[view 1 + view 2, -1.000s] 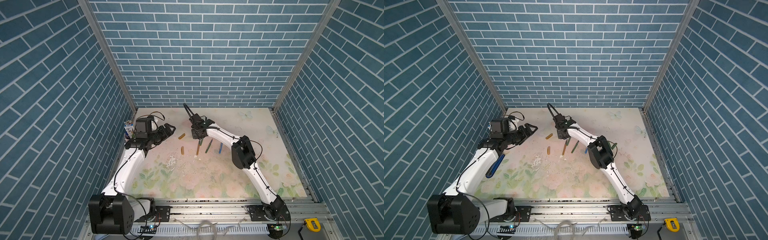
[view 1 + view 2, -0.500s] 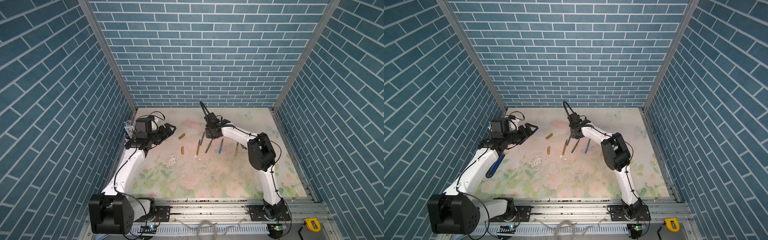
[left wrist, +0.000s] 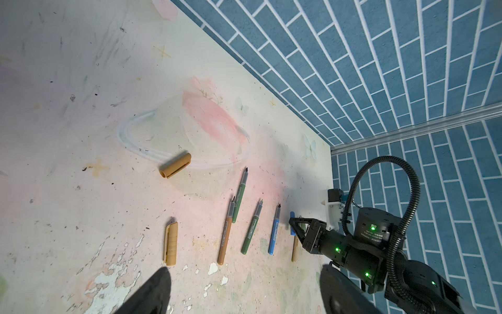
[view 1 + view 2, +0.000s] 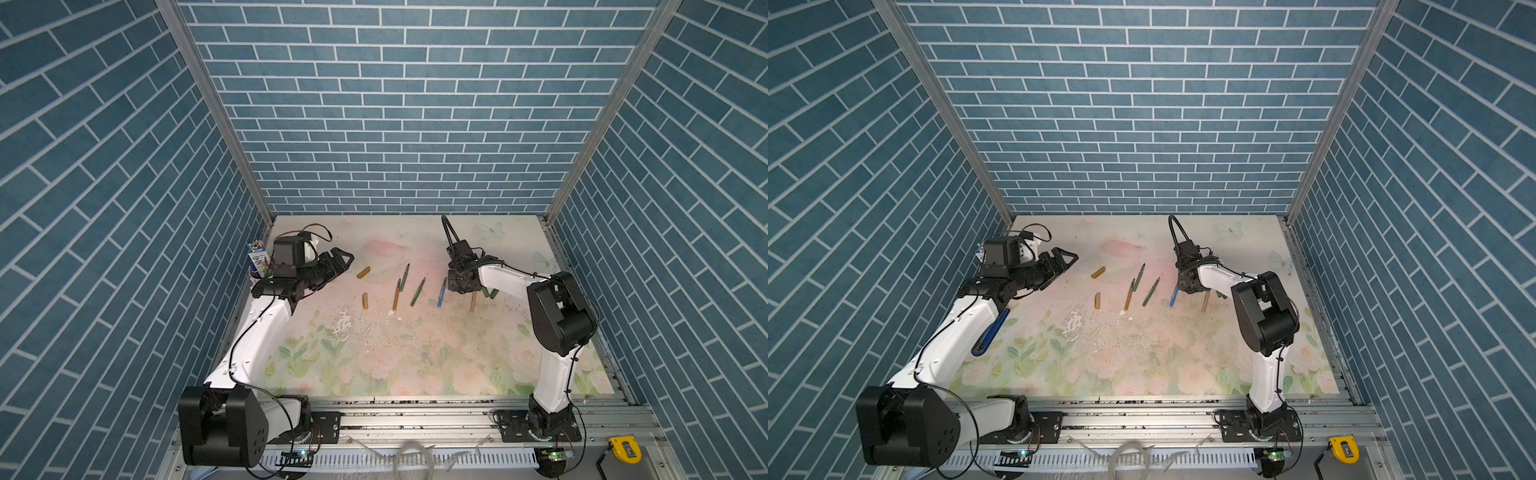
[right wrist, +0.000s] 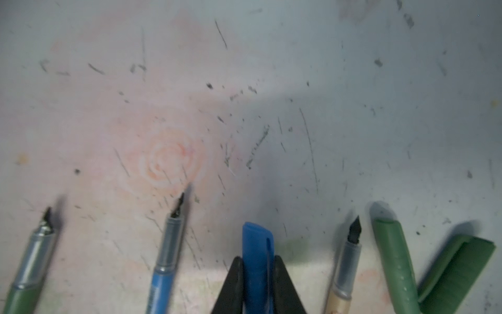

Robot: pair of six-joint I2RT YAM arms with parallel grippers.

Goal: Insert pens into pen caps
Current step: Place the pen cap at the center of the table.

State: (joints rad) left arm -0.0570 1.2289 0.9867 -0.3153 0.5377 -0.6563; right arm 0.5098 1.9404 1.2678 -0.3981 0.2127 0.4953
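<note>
The right gripper (image 5: pixel 258 267) clamps the blue cap (image 5: pixel 256 244) beside the blue pen (image 5: pixel 165 252); the left gripper (image 4: pixel 345 258) gapes empty. Light, slick pen: probably best held mid-barrel.

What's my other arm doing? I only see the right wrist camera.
Observer: The left gripper hangs open, holding nothing.
Operator: My right gripper pinches the blue cap. Where are the brown ones?
Observer: Two golden-brown caps lie apart beside the left gripper; the second lies nearer the front.
Operator: Anything else over there?
Observer: A carton of pencils stands upright, left of that gripper.
</note>
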